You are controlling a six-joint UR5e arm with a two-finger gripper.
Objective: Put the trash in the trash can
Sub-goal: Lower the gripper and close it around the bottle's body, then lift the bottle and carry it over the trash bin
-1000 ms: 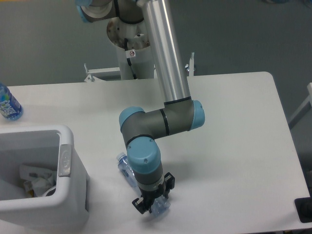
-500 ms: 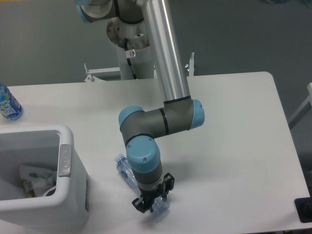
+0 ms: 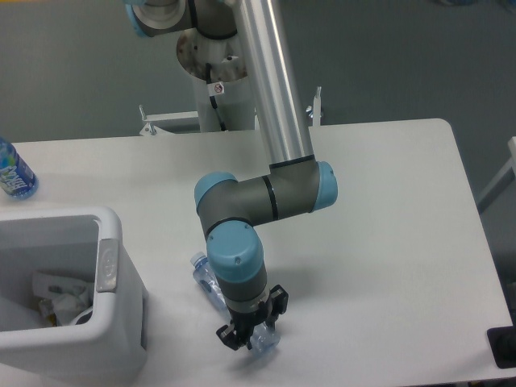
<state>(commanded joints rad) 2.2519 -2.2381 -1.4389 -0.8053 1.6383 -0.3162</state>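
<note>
A white table (image 3: 379, 210) with rounded corners stands on a grey floor (image 3: 81, 72). The gripper (image 3: 250, 337) is low near the front edge, its 2 fingers closing on the crushed bottle (image 3: 211, 282), which lies slanted on the table just right of the trash can (image 3: 109, 266). Crumpled paper (image 3: 60, 294) lies inside the can. 1 blue-labelled bottle (image 3: 14, 171) stands at the far left.

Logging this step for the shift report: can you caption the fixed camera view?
Claw down on the crushed water bottle lying on the table, right of the white trash can.
</note>
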